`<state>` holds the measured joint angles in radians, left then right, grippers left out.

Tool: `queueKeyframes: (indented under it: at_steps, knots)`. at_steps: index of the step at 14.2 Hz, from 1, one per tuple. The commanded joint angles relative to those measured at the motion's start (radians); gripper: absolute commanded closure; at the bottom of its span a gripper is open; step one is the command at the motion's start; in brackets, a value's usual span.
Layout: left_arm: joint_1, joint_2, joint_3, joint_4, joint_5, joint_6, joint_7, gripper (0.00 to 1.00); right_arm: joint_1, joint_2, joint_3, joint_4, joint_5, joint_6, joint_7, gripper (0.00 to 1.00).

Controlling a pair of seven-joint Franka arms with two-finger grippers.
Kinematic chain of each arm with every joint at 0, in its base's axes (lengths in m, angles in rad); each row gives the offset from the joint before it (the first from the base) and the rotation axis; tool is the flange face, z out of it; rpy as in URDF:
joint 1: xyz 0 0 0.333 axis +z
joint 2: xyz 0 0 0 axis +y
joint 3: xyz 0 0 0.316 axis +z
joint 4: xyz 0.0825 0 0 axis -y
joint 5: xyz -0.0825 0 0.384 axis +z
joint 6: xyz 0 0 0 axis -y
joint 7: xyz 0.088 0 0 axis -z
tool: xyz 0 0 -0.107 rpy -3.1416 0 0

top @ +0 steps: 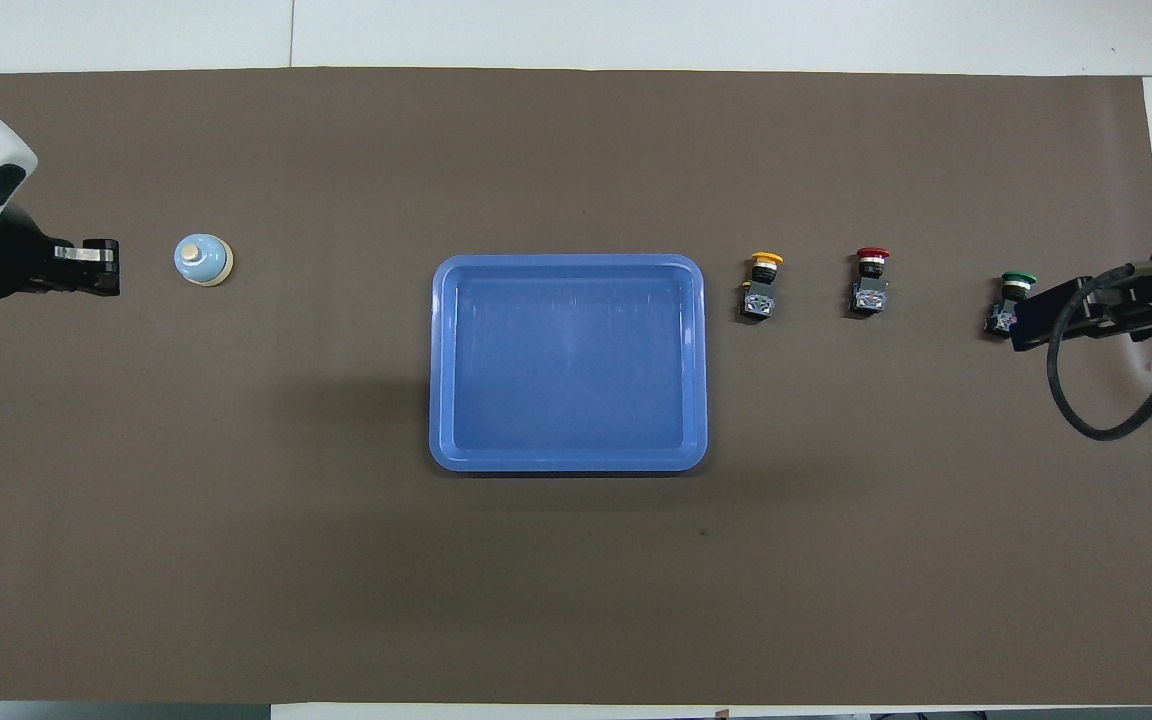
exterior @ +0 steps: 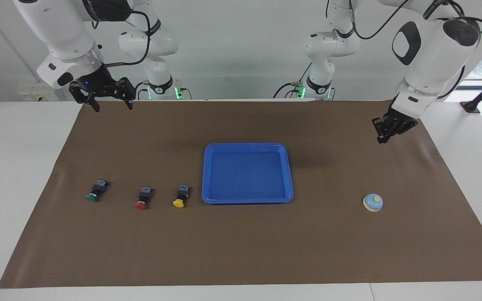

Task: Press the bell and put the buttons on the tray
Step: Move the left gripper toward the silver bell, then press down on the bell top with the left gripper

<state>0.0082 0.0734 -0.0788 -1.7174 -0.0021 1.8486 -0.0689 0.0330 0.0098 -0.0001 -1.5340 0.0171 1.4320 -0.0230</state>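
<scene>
Blue tray (exterior: 247, 147), lt-blue bell (exterior: 373, 202)

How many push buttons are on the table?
3, in a row beside the tray, toward the right arm's end: yellow button closest to it, then red button, then green button. None hidden.

Left arm bent down from its base, wrist angled inward; left hand (exterior: 385, 133) raised above the surface at its own end, fingers together, empty. Right arm likewise bent down; right hand (exterior: 111, 99) raised at its end, fingers spread wide apart, pointing down, empty.
</scene>
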Motion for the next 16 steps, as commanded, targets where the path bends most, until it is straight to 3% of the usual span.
queueKeyframes:
  at_steps: [1, 10, 16]
  knots:
    - [0.004, 0.100, 0.004, 0.022, 0.022, 0.096, -0.011, 1.00, -0.018, -0.018, 0.011, -0.014, 0.007, -0.013, -0.017, 0.00]
    - [0.029, 0.299, 0.011, 0.027, 0.037, 0.302, -0.019, 1.00, -0.018, -0.018, 0.011, -0.014, 0.007, -0.013, -0.017, 0.00]
    - [0.055, 0.325, 0.011, 0.016, 0.040, 0.348, -0.019, 1.00, -0.018, -0.018, 0.011, -0.014, 0.007, -0.013, -0.017, 0.00]
